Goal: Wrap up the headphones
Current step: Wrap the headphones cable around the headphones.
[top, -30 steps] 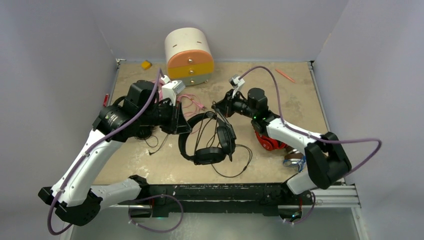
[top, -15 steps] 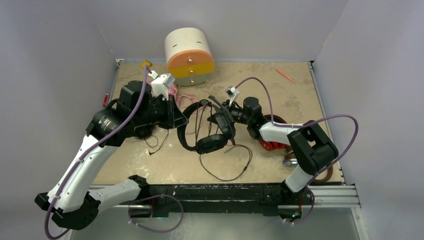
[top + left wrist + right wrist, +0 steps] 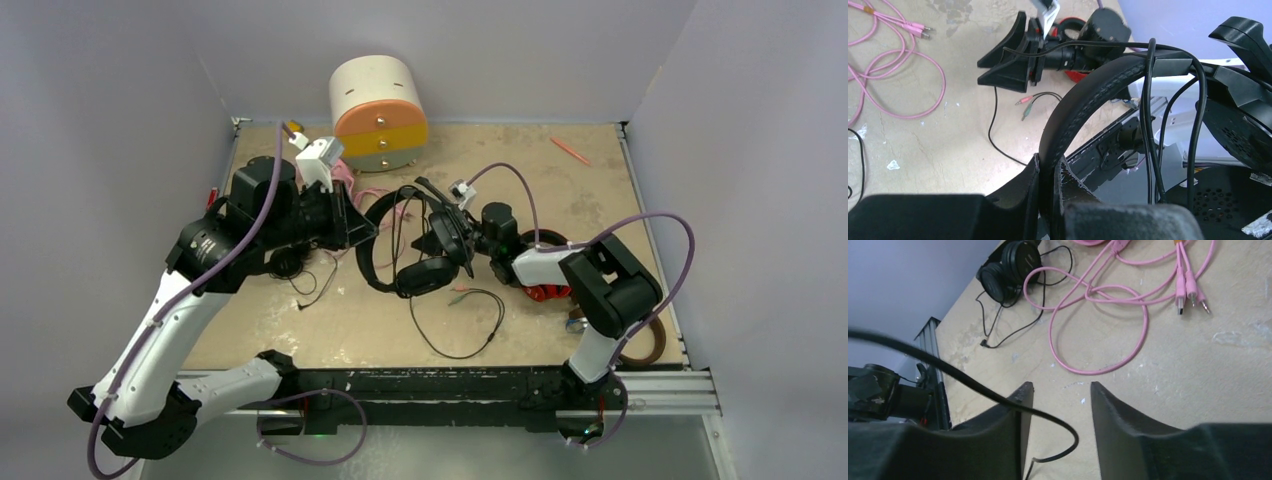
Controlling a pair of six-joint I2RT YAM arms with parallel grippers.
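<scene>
Change: the right gripper point(image 3: 1062, 390) has let go. Its jaws were together a second ago and now stand apart. The black cable point(image 3: 973, 385) crosses one of its fingers and curls into the gap, pinched by nothing.

The left gripper point(image 3: 1050, 170) is unchanged, clamped on the headband point(image 3: 1083, 100) of the black headphones point(image 3: 420, 275) and holding them up well above the right jaws. Cable strands hang over the band beyond the left fingers. The plug end point(image 3: 460, 292) lies on the table point(image 3: 560, 180) below the right gripper.

Likely one turn laid down, with much slack left. The right gripper needs a fresh hold further down the cable.
</scene>
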